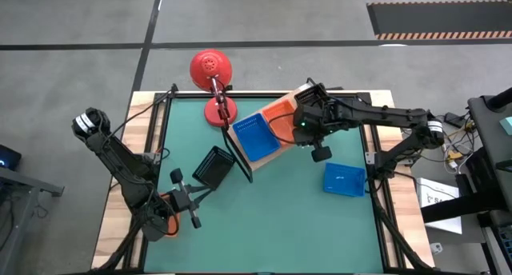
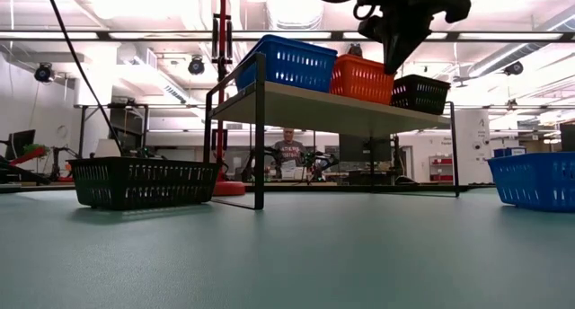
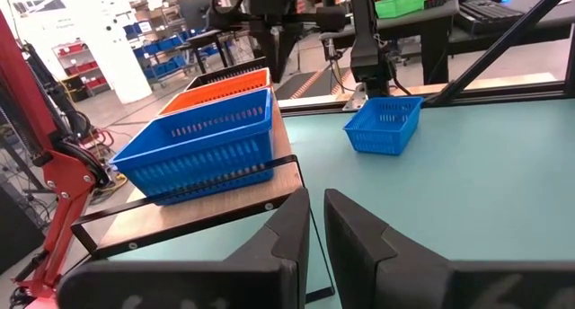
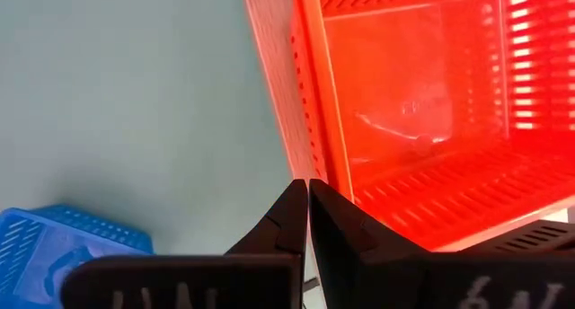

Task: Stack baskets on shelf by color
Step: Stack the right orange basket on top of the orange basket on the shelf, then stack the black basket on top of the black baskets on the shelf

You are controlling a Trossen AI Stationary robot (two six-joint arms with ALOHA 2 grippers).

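The wooden shelf (image 2: 341,110) stands in the middle of the table and carries a blue basket (image 1: 254,137), an orange basket (image 1: 280,115) and a black basket (image 2: 420,93) in a row. A second black basket (image 1: 214,166) sits on the mat left of the shelf. A second blue basket (image 1: 345,179) sits on the mat to the shelf's right. My right gripper (image 4: 308,197) is shut and empty, pointing down over the orange basket's outer wall (image 4: 301,120). My left gripper (image 3: 313,224) is shut and empty, raised at the near left, pointing toward the shelf.
A red lamp (image 1: 211,69) with a round base (image 1: 220,111) stands at the far side, just left of the shelf. Something orange (image 1: 164,205) lies under my left arm near the table's left edge. The green mat's near half (image 1: 272,227) is open.
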